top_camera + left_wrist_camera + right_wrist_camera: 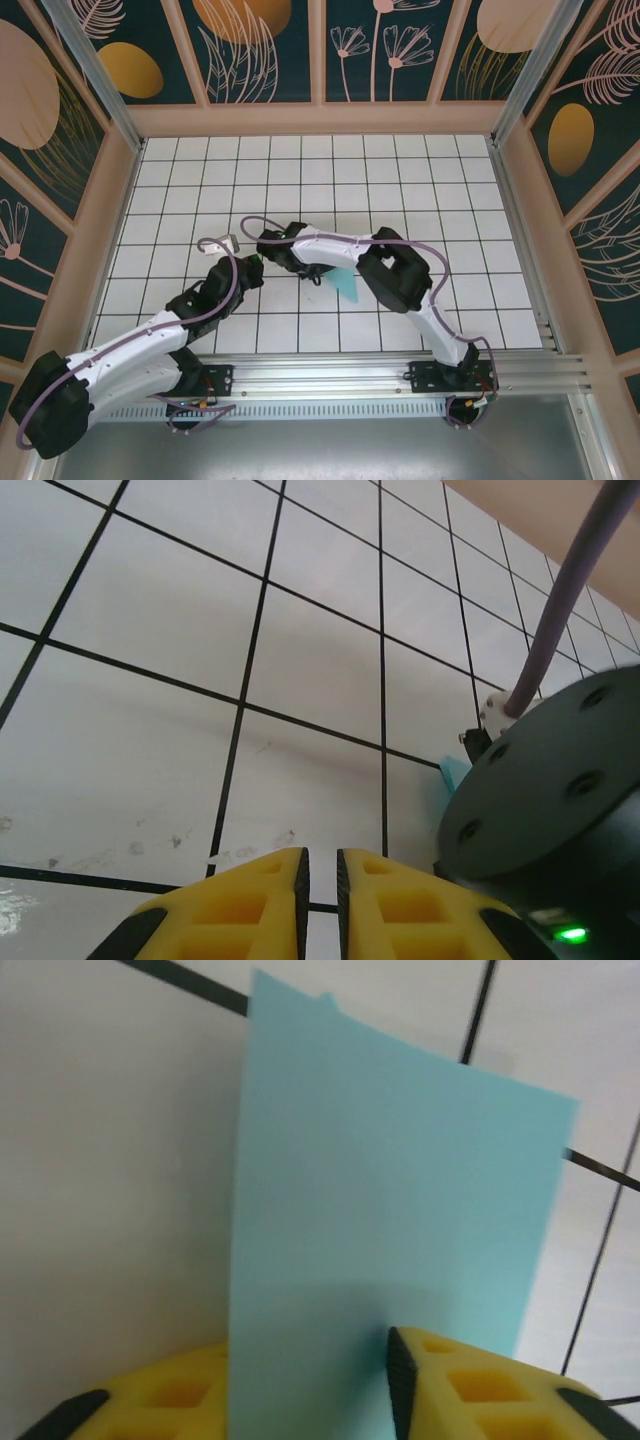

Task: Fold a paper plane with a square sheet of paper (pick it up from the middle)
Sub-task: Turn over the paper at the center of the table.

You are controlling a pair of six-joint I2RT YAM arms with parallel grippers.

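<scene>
- The turquoise sheet of paper [390, 1180] stands upright in the right claw [310, 1370].
- Seen from above, a corner of it shows just off the middle of the white-tiled table [400, 180], toward 5 o'clock.
- Right claw: the yellow fingers are apart. The sheet rises between them and lies against the pad at 3 o'clock. It hides the other finger's inner edge.
- Left claw [320, 880]: the fingers are all but together, with a thin slit between them and nothing in it. It sits at 9 o'clock of the paper, facing bare tiles.
</scene>
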